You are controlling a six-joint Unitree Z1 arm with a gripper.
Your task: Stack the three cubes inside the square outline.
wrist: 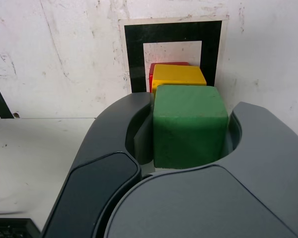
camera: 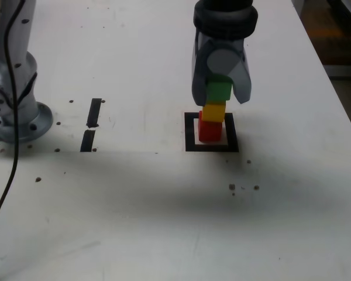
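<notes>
Gripper [wrist: 188, 148] clamped on green cube [wrist: 188, 124] | atop yellow cube [camera: 213, 112], red cube [camera: 210, 130] | inside square outline [camera: 190, 132]

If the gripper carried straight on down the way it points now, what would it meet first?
The gripper, shut on the green cube, points down; that cube would likely press onto the yellow cube atop the red cube. Whether they already touch is unclear.

green cube [camera: 219, 90], yellow cube [camera: 213, 112], red cube [camera: 210, 131]

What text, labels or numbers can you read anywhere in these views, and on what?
None: no readable text in either view.
Green cube, yellow cube, red cube: plain faces.
Square outline: plain black frame.
Two black strips: unmarked.
Gripper: no label visible.
</notes>
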